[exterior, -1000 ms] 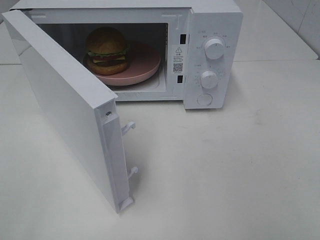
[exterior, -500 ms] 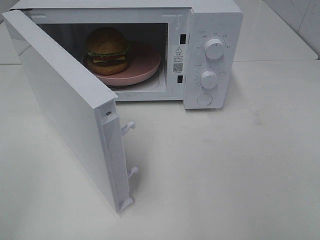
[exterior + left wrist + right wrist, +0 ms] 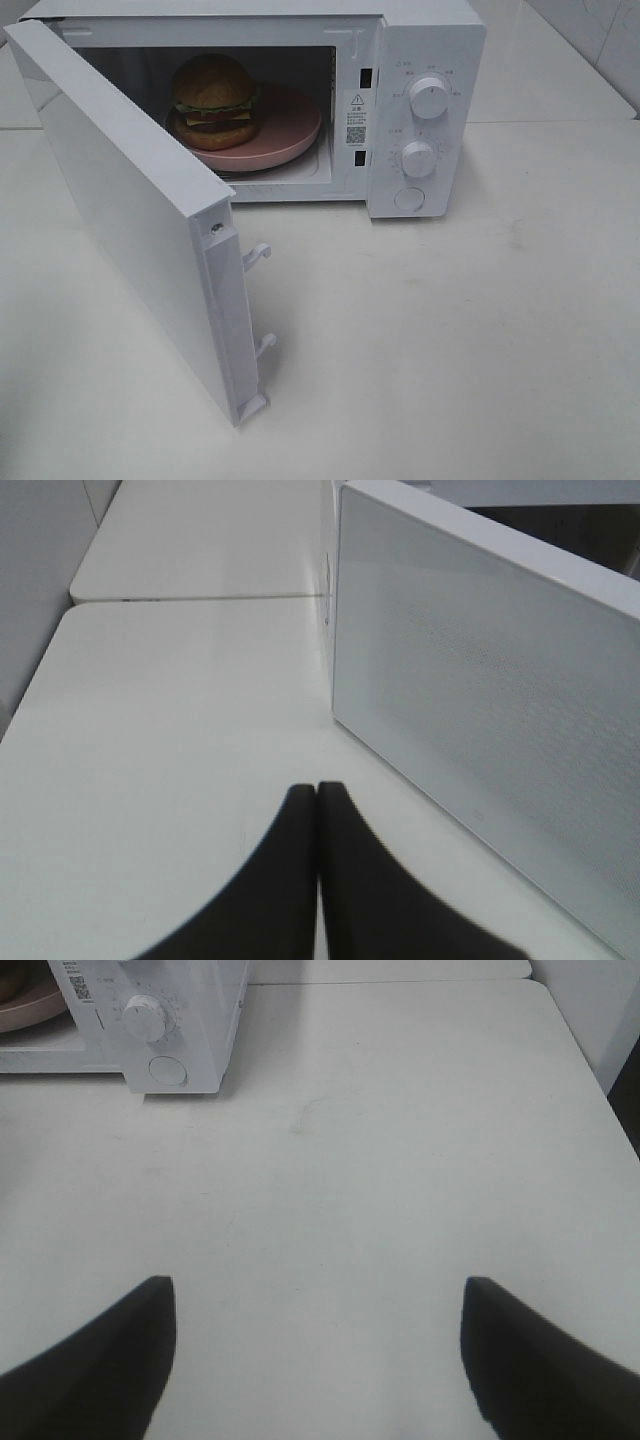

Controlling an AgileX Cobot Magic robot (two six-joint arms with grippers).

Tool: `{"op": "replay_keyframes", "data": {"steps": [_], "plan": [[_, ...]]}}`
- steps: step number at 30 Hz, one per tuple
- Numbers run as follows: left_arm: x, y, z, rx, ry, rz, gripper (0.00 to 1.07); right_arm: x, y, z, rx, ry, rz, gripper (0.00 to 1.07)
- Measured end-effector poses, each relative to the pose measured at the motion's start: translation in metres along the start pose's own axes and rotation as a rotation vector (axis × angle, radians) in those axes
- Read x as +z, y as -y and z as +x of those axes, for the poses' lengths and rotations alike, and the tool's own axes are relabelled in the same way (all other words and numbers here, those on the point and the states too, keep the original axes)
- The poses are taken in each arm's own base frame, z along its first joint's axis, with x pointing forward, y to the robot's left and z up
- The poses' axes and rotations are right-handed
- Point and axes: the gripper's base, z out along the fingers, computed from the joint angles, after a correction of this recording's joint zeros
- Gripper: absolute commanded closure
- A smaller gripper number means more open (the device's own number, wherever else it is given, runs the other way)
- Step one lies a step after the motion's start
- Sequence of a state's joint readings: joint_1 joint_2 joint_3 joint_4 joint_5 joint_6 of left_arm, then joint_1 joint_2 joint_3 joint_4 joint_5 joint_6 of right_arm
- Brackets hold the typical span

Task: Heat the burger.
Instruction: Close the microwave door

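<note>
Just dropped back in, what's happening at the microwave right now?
The burger sits on the pink plate inside the microwave, whose door stands wide open. Neither arm holds anything: the left end effector is shut and empty beside the door, and the right end effector is open above the table. Closing the door and starting the heat are not yet done.

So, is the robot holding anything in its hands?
No, nothing. The left hand is shut with nothing in it, near the microwave door; the right hand is open above the table.
</note>
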State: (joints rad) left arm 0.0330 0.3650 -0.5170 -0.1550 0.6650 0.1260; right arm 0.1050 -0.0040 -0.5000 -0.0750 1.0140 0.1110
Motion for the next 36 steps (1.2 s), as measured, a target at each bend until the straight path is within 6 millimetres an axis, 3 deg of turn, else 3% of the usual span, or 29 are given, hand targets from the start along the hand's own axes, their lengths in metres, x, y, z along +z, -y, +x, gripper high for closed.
{"op": "replay_keyframes", "data": {"steps": [12, 24, 36], "plan": [[0.052, -0.011, 0.025, 0.003, 0.166, -0.065, 1.07, 0.0, 0.0, 0.0, 0.0, 0.0, 0.0, 0.31], [0.079, -0.019, 0.038, 0.013, 0.231, -0.129, 1.07, 0.0, 0.0, 0.0, 0.0, 0.0, 0.0, 0.31], [0.121, 0.002, 0.045, 0.114, 0.167, 0.026, 1.07, 0.0, 0.0, 0.0, 0.0, 0.0, 0.0, 0.31]]}}
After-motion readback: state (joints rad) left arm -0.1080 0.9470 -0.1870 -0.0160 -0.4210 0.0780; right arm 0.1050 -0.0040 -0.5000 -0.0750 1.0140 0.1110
